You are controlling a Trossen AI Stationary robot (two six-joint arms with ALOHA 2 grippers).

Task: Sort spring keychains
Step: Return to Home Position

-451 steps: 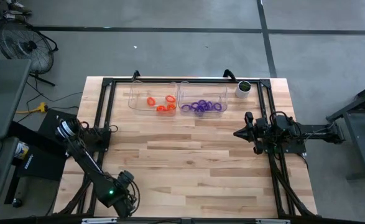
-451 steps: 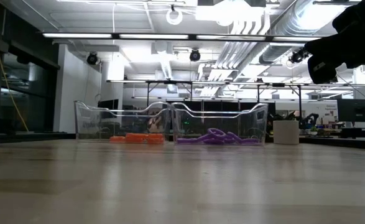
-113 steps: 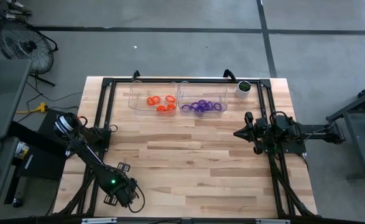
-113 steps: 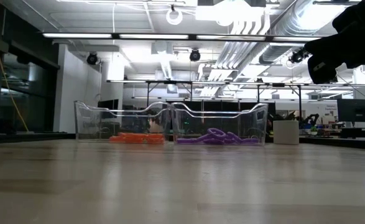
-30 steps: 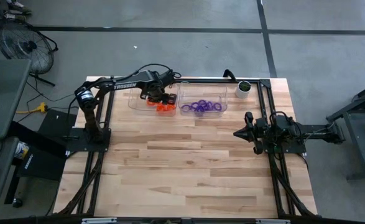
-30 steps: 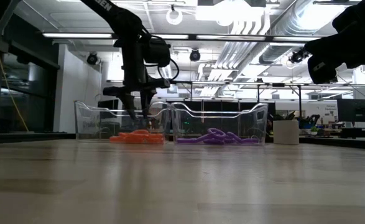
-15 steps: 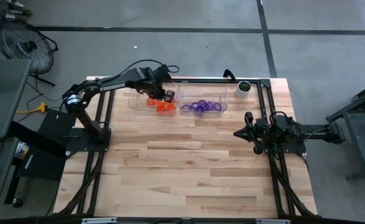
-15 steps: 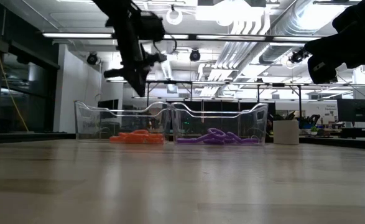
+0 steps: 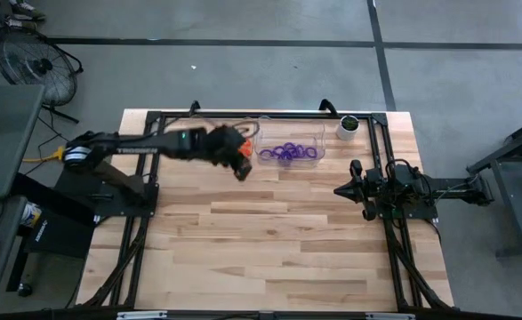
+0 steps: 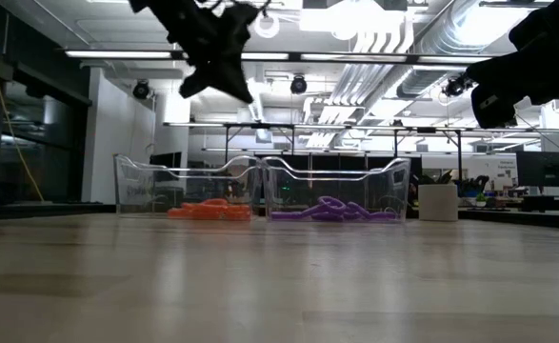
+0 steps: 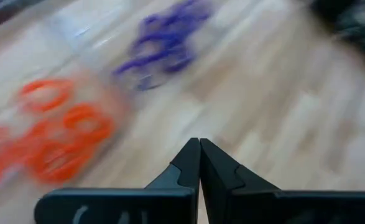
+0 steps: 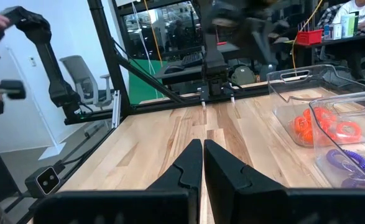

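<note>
Spring keychains, sorted by colour; left arm due back at rest.

Orange keychains [image 9: 244, 151] lie heaped in the left bin [image 9: 189, 135], and purple keychains [image 9: 287, 153] in the right bin [image 9: 321, 147] touching it, both at the table's [image 9: 269, 240] far edge. No keychain shows outside the bins. The left gripper [image 9: 241, 167] hangs high above the near wall of the left bin, close to where the bins meet, fingers pressed together on nothing. The right gripper [image 9: 341, 189] waits at the table's right side, fingers likewise pressed together and empty. Sorting looks complete. To finish well, the left arm should hold its height until past the bin rim. It should then swing back toward its own side and fold down to mirror the right arm, without brushing either bin.
</note>
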